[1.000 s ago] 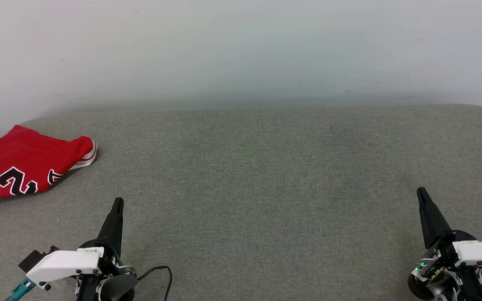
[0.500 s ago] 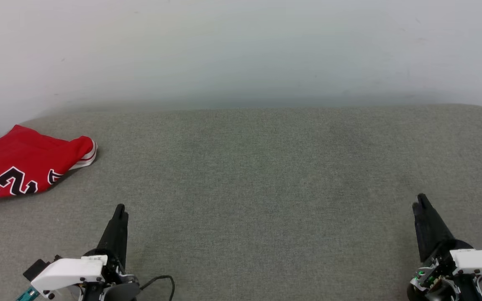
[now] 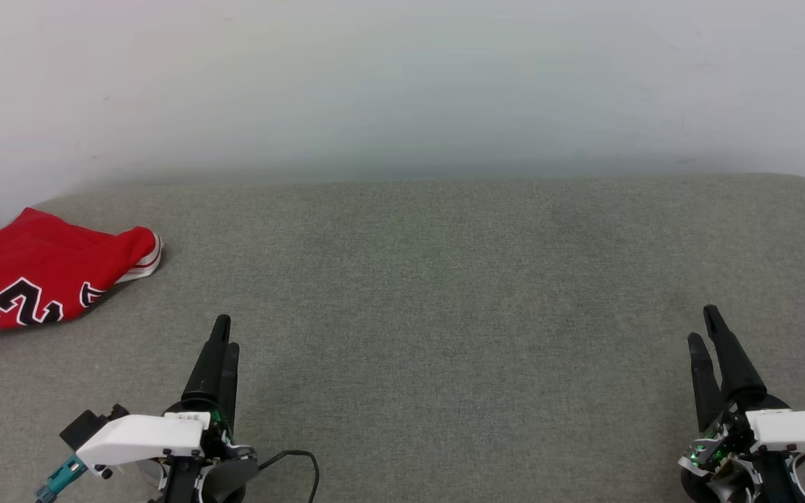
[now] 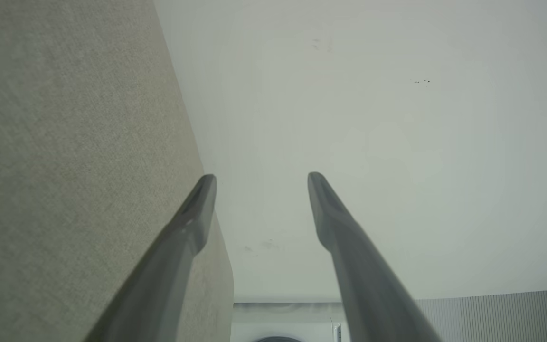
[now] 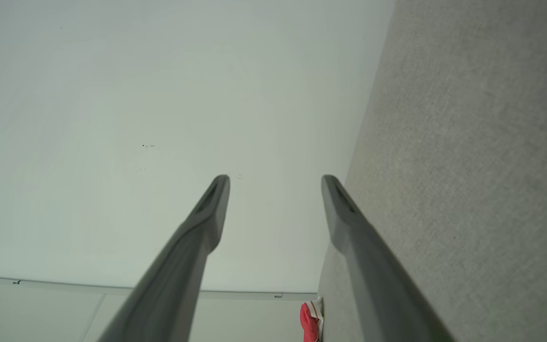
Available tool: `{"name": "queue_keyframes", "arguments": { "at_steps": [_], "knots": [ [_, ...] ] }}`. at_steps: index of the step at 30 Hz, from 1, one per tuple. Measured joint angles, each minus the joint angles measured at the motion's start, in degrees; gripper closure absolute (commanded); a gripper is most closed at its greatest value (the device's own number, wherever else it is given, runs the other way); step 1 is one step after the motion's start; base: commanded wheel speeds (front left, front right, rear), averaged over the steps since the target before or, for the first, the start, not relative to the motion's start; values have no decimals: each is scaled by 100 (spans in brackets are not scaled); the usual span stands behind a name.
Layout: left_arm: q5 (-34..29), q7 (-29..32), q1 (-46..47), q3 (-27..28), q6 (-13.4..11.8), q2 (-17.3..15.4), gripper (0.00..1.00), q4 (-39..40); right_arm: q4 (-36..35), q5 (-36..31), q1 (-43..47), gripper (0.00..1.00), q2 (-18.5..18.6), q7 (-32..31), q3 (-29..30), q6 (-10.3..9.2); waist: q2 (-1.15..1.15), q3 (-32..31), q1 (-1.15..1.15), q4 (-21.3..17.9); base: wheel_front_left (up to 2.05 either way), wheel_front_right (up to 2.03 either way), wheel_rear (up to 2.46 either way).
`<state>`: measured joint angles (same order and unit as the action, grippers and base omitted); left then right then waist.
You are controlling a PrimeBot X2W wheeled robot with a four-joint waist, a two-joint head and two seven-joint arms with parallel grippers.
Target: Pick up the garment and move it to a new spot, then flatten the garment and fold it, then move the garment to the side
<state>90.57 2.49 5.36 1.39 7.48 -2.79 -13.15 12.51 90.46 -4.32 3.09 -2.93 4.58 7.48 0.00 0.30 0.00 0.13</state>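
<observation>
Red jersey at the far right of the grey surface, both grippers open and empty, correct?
No: the head view shows the red jersey at the far left of the grey surface. The left gripper and right gripper are open and empty.

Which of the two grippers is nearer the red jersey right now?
The left gripper, on the same side as the red jersey; the right gripper sits far across the grey surface.

Grey fabric surface (image 3: 444, 279) meets scuffed white wall (image 3: 402, 84); ribbed panel (image 4: 492, 313) behind.
</observation>
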Motion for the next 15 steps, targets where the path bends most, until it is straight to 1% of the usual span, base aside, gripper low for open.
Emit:
{"name": "queue_keyframes", "arguments": {
  "at_steps": [9,13,15],
  "knots": [
    [-552,-221,59,-193,0,-2,0,209,-135,-437,0,0,88,257,-180,0,0,1,0,13,0,0,0],
    [-937,-313,65,-289,0,1,0,279,-215,-872,0,0,97,348,-178,0,0,6,0,20,0,0,0],
    [-1020,-353,65,-307,0,-2,0,309,-269,-1137,0,0,115,392,-210,0,0,6,0,24,0,0,0]
  ]
}}
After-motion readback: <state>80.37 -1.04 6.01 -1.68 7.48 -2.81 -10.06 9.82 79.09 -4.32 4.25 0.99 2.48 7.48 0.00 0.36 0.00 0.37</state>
